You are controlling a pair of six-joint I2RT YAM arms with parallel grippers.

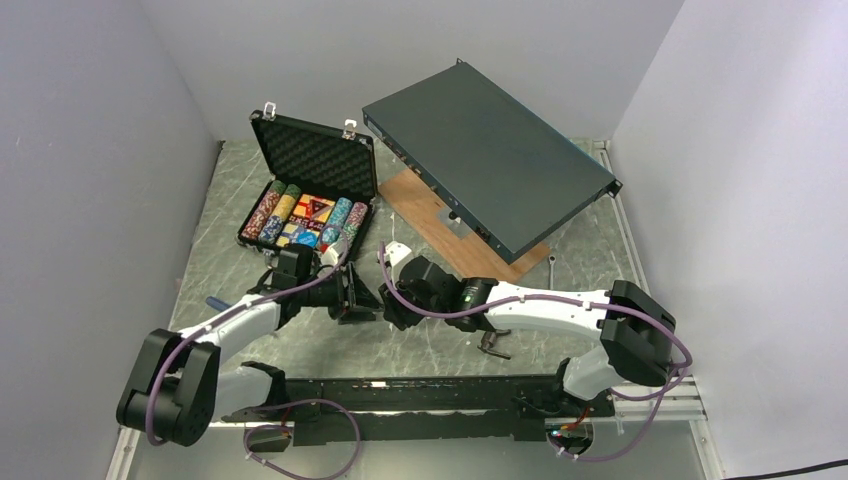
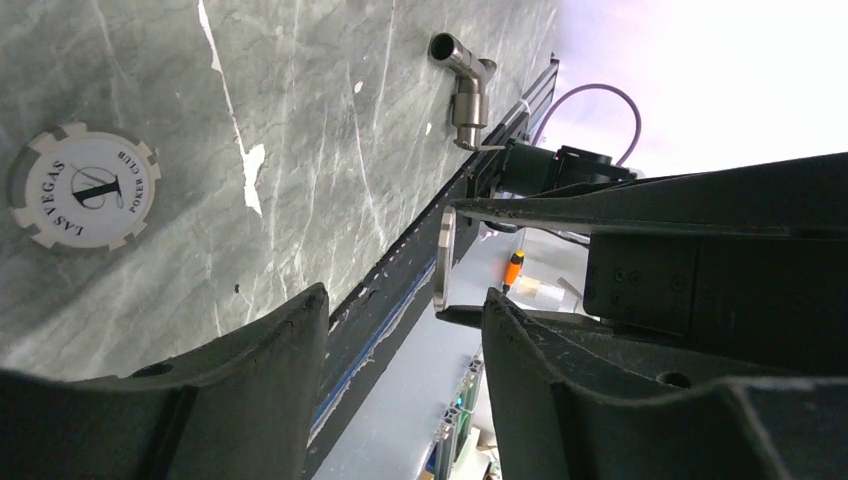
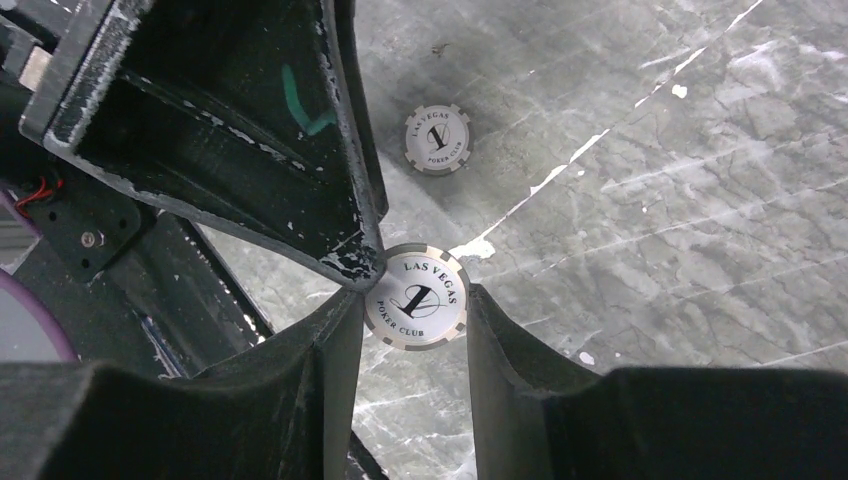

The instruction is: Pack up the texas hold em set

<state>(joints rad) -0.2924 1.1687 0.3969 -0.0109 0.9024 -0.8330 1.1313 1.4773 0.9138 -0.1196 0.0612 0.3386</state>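
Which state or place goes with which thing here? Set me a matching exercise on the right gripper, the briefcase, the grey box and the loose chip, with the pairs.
Things:
1. right gripper
2. briefcase
3. grey box
4. loose chip

States or places:
A. resting over a wooden board
B. flat on the table
C. shut on a white chip
D. lid up, rows of chips inside

Pairs: 1-C, 2-D, 3-A, 4-B.
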